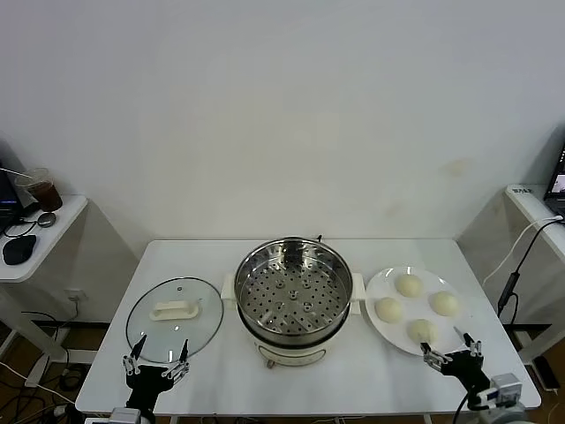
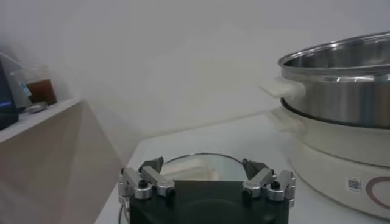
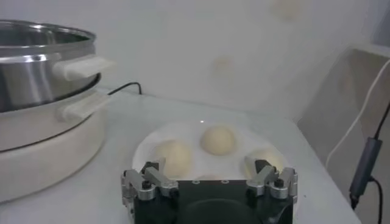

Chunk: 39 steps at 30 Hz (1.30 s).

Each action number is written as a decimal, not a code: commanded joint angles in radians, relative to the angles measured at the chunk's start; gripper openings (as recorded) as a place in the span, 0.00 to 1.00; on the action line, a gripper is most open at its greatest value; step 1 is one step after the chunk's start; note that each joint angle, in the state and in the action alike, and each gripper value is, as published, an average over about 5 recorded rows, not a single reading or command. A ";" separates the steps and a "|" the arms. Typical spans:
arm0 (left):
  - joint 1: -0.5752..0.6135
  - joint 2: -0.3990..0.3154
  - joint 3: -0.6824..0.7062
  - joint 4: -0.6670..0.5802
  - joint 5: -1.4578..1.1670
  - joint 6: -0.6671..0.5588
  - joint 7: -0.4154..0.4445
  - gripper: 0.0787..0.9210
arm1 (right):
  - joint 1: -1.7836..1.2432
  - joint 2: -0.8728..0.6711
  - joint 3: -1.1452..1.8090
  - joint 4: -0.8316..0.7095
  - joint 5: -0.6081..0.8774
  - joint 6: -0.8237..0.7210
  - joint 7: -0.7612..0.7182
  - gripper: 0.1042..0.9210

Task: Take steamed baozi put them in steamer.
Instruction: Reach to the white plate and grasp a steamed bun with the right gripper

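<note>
Several pale steamed baozi (image 1: 408, 284) lie on a white plate (image 1: 378, 287) right of the steamer (image 1: 294, 296), a shiny steel pot with an empty perforated tray on a white base. My right gripper (image 1: 450, 351) hovers open at the plate's near edge, just in front of the nearest bun (image 1: 421, 331). In the right wrist view the right gripper (image 3: 204, 165) is empty, with baozi (image 3: 218, 140) beyond it and the steamer (image 3: 36, 67) to one side. My left gripper (image 1: 159, 365) waits open and empty near the table's front left; in the left wrist view, this gripper (image 2: 203, 164) faces the lid.
A round glass lid (image 1: 174, 318) with a white handle lies flat left of the steamer and shows ahead in the left wrist view (image 2: 195, 167). A side table with a cup (image 1: 42, 190) stands far left. A cable (image 1: 516, 265) hangs at the right.
</note>
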 commanded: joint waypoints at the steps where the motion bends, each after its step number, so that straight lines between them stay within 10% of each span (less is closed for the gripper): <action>1: -0.001 0.000 0.001 0.001 0.007 0.001 0.000 0.88 | 0.198 -0.240 0.045 -0.117 -0.099 -0.026 -0.145 0.88; 15: 0.016 -0.024 0.011 -0.012 0.034 0.008 -0.020 0.88 | 0.726 -0.691 -0.341 -0.464 -0.524 0.152 -0.652 0.88; 27: 0.017 -0.038 0.008 -0.016 0.034 0.007 -0.023 0.88 | 1.435 -0.492 -1.215 -0.796 -0.645 0.178 -0.827 0.88; 39: 0.010 -0.048 -0.004 0.012 0.029 0.007 -0.024 0.88 | 1.536 -0.226 -1.351 -1.137 -0.748 0.379 -0.912 0.88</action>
